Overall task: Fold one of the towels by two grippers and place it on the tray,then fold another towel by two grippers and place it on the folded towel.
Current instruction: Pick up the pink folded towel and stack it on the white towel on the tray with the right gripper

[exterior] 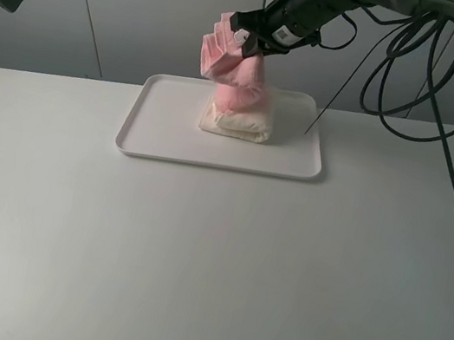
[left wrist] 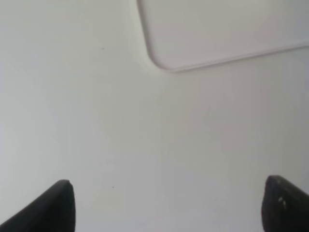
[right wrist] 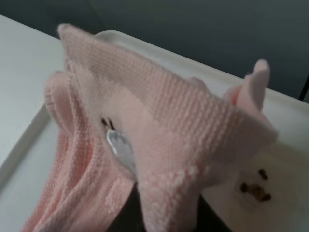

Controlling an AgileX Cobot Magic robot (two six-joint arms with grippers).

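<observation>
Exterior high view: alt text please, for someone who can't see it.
The right gripper holds a bunched pink towel over a folded cream towel on a white tray, on a white table.

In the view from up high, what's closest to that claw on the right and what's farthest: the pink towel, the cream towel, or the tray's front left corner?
1. Pink towel: pinched in the right claw, hanging from it.
2. Cream towel: folded on the tray, under the pink one.
3. Front left corner of the tray: farthest, down to the left.
</observation>
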